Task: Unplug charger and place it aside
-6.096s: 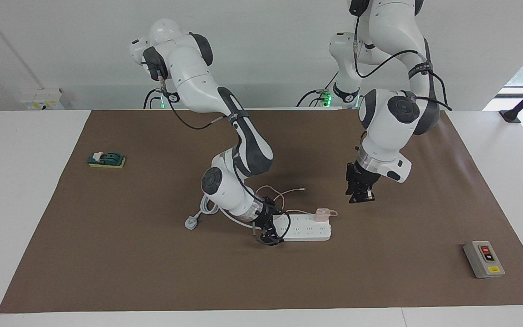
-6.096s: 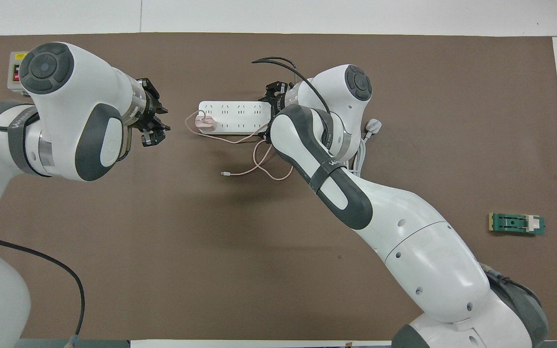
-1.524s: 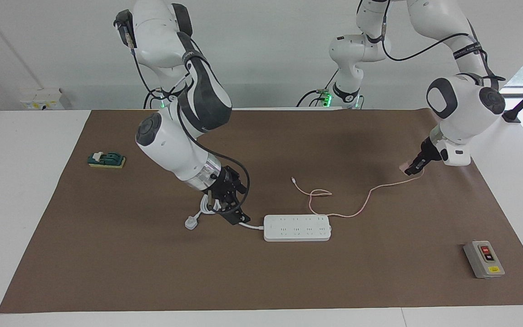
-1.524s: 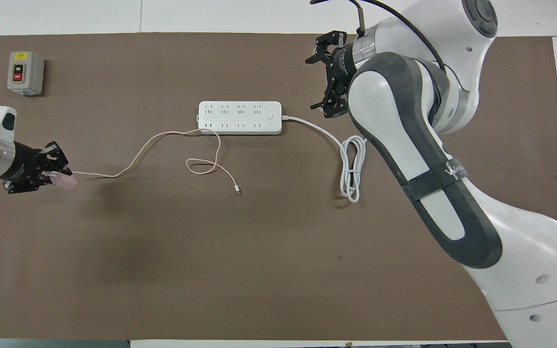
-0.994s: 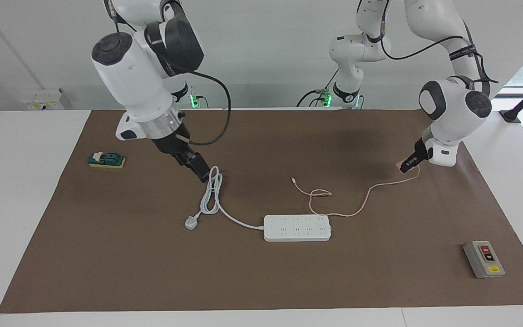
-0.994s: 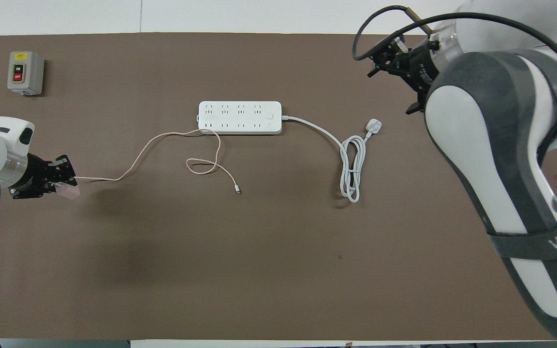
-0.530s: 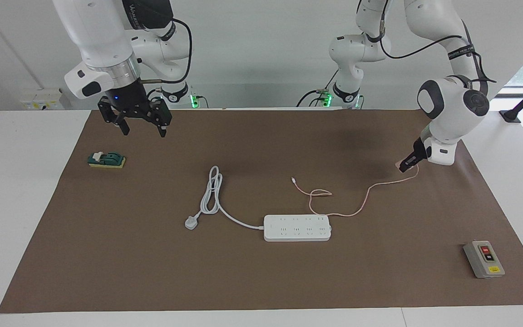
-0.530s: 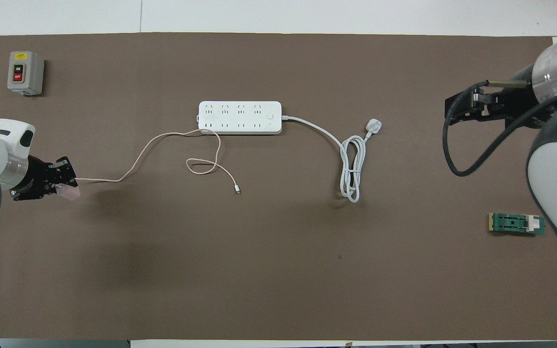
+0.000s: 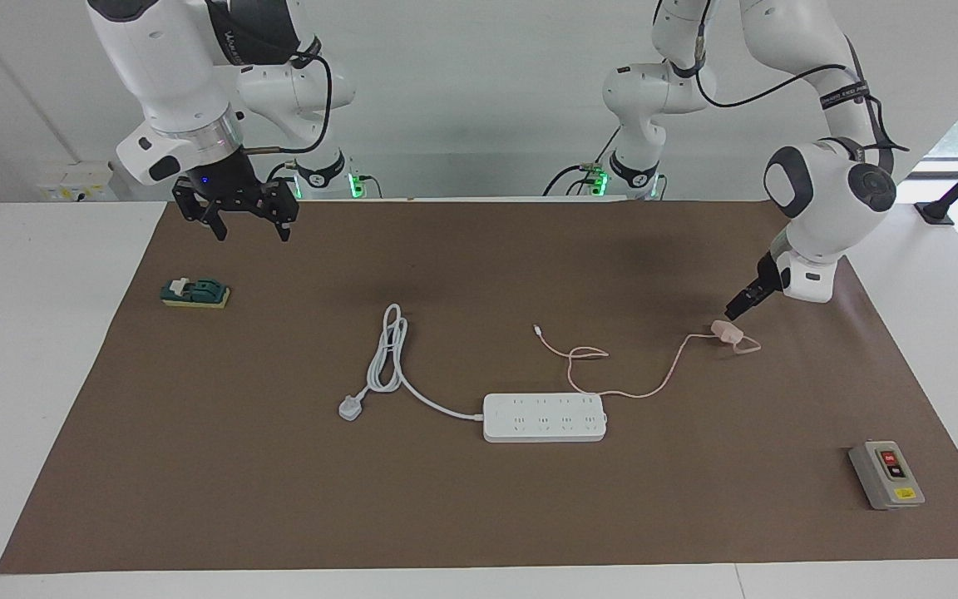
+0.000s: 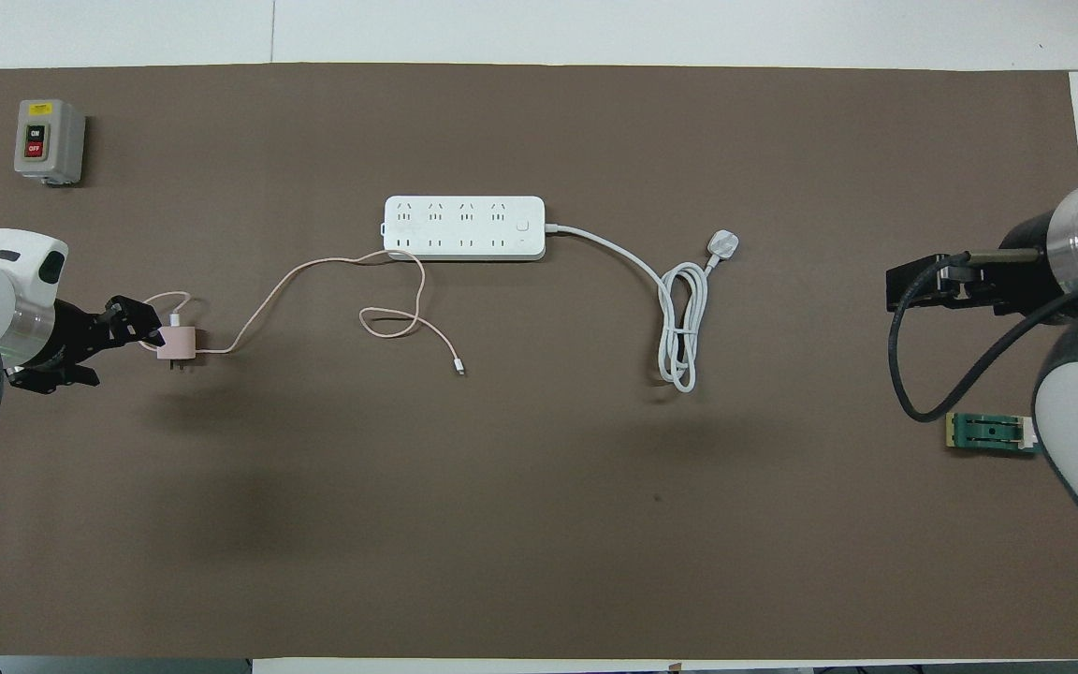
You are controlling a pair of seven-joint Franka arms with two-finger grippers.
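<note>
Lying loose on the mat (image 9: 196,466), the charger (image 9: 726,331) is out of the strip (image 9: 544,417) and sits toward the left arm's end of the desk, nearer the robots than the strip. Its cable (image 9: 654,384) runs back past the strip and loops beside it. Left gripper (image 9: 739,309) hangs just over the charger, fingers apart in the overhead view, nothing held. Whether a fingertip touches the charger or its small cable loop (image 10: 165,301) I cannot tell.

Right gripper (image 9: 239,223) is up over the mat's edge at the right arm's end, fingers spread wide, empty, still moving.

Task looks about done; only pulling away is left.

Risks, as I judge them:
- the small cable loop sits right at the left fingertips; a retreat could snag it and drag the charger along
- the cable touches or lies against the strip's edge, so any tug may shift the strip
- the charger is light and may tip or roll if brushed
- a retreat low across the desk could sweep the switch box (image 9: 886,475), though it lies well apart

The white plug (image 9: 349,408) and the green part (image 9: 195,292) are clear of both arms.
</note>
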